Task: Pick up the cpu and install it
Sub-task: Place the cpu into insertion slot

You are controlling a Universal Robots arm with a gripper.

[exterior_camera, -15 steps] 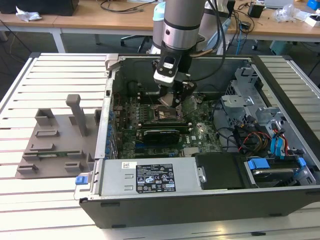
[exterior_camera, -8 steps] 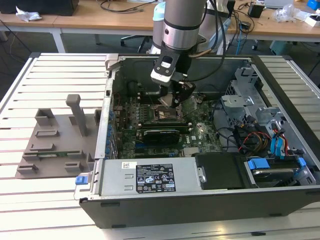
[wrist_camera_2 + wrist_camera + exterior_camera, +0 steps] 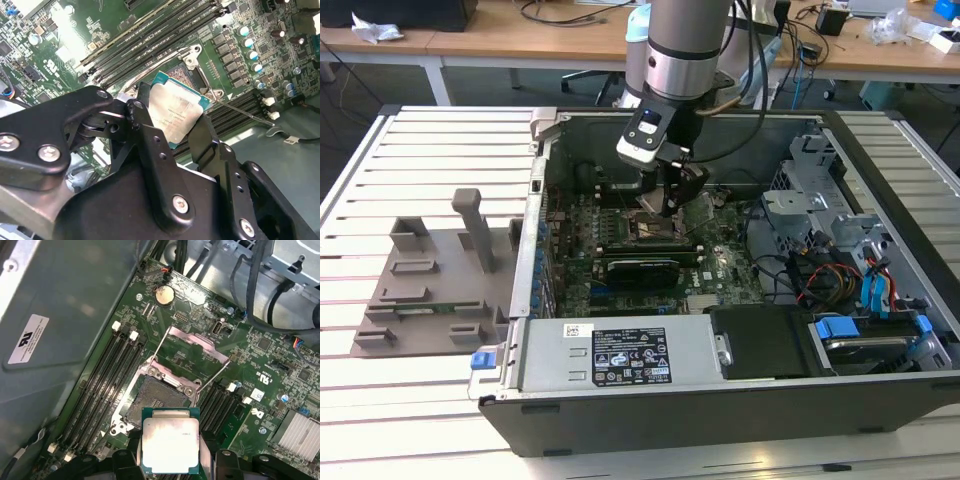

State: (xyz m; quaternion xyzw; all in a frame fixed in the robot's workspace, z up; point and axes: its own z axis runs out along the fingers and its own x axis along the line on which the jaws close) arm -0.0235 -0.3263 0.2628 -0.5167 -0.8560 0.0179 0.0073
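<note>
cpu sits pinched between your gripper's two black fingers, which are clamped on its opposite edges with the silvery lid facing the cameras and the thin rim showing around it. In the exterior view your arm drops from above into the open computer case, wrist turned down, with the gripper low over the motherboard. In the first wrist view the cpu hangs just past the fingertips, and its far edge overlaps the near edge of the socket; you cannot tell from these views whether the two touch. The socket is open and nothing lies in it: its dark bed is bare, and its load plate is swung up and back beyond it, with thin lever rods running alongside. Beyond the fingertips on both sides of the socket run the long memory slots, and farther out past the plate sits a coin battery. Dark cables loop well beyond that, and a finned heatsink lies off to one side of the fingers. In the exterior view a power supply fills the case's near corner and a metal drive cage stands on the exterior view's right. Well apart from the fingers, outside the case, a grey fixture plate rests on the slatted table.
</note>
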